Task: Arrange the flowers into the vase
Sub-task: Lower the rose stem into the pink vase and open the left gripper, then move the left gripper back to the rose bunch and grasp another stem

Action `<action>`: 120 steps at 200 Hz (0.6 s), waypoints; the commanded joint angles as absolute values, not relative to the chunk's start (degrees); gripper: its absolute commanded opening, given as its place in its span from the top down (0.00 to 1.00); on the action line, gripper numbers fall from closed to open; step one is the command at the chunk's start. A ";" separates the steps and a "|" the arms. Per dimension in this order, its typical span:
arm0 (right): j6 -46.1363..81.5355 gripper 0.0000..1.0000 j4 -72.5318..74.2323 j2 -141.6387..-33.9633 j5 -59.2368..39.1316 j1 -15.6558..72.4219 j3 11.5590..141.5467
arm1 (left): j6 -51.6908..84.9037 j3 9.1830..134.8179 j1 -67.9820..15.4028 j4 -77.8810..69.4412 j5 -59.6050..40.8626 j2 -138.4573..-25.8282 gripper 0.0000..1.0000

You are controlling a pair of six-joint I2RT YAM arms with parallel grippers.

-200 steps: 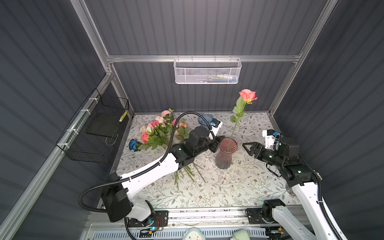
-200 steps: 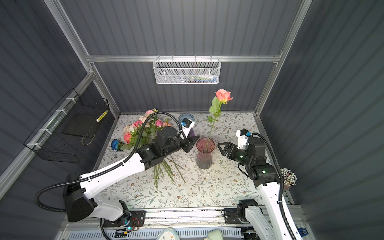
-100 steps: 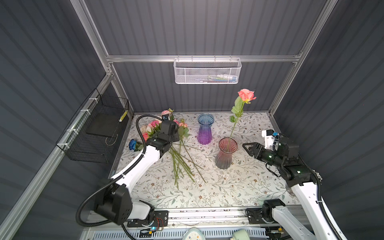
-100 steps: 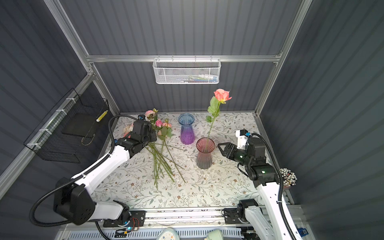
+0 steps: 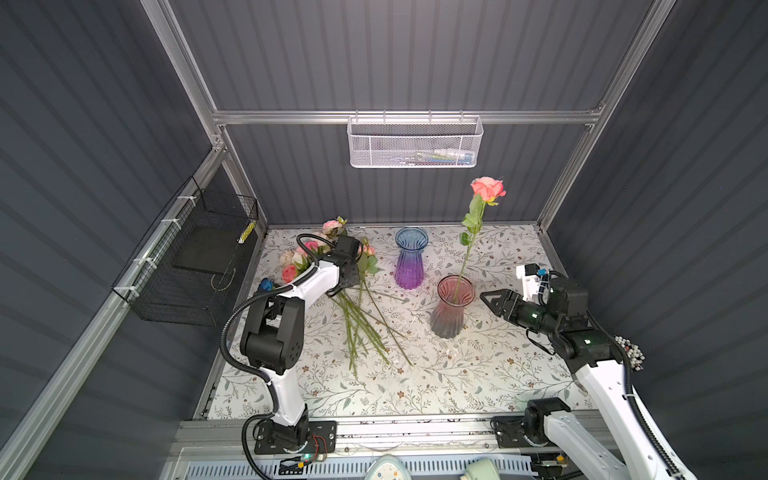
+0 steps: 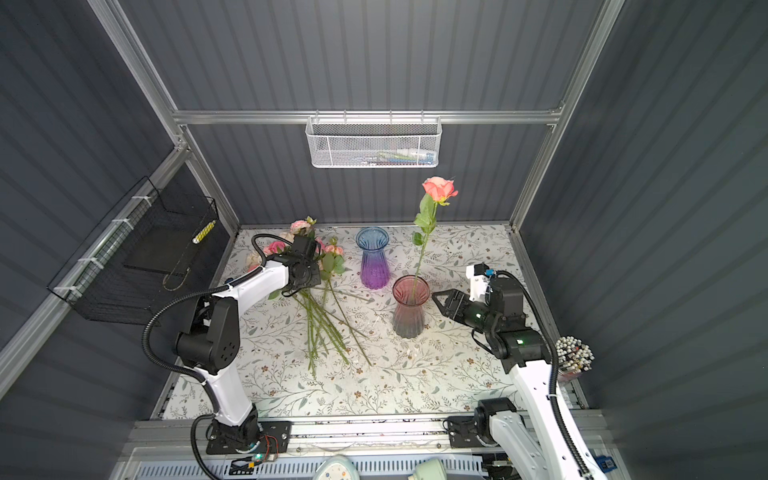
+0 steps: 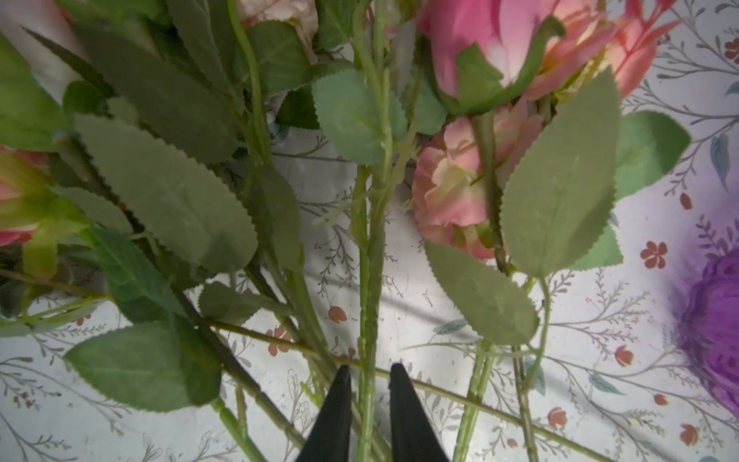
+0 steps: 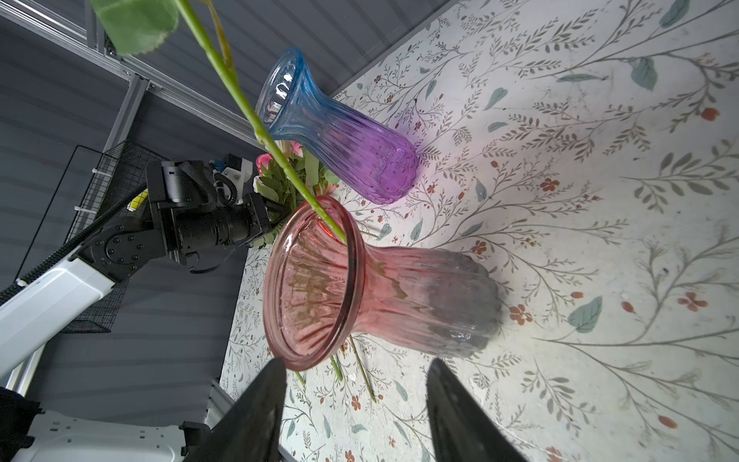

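- Dark grey ribbed walls [image 5: 415,62] on three sides, braced by an aluminium frame [image 5: 291,117].
- Hung on the back bar, a white mesh basket [image 5: 382,145]; on the left wall, a black wire basket [image 5: 166,307].
- Pale floral print over the table [image 5: 457,386], evenly lit.

In both top views I look down from high at the front over the whole table [image 5: 457,386] toward the back wall [image 5: 332,191], while my left wrist camera sits very near above the flower stems [image 7: 368,280] and my right one faces the pink vase [image 8: 400,288] closely.
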State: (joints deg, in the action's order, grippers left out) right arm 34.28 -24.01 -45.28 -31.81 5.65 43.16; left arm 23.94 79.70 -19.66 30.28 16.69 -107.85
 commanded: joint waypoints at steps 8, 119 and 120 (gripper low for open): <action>33.72 0.42 -22.54 -45.53 -33.83 5.85 42.54 | 20.45 84.44 -19.25 33.45 17.79 -111.15 0.82; 33.17 0.42 -20.64 -47.81 -33.38 5.80 42.97 | 18.73 85.45 -19.07 34.40 20.07 -115.70 0.90; 33.15 0.42 -20.65 -47.77 -33.39 5.80 43.02 | 18.73 85.49 -19.07 34.34 19.92 -115.73 0.90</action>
State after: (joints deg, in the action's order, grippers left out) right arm 34.06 -21.54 -47.86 -32.42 5.65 43.07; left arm 19.70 85.56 -19.40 33.82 20.14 -113.93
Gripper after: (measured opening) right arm 0.582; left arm 0.130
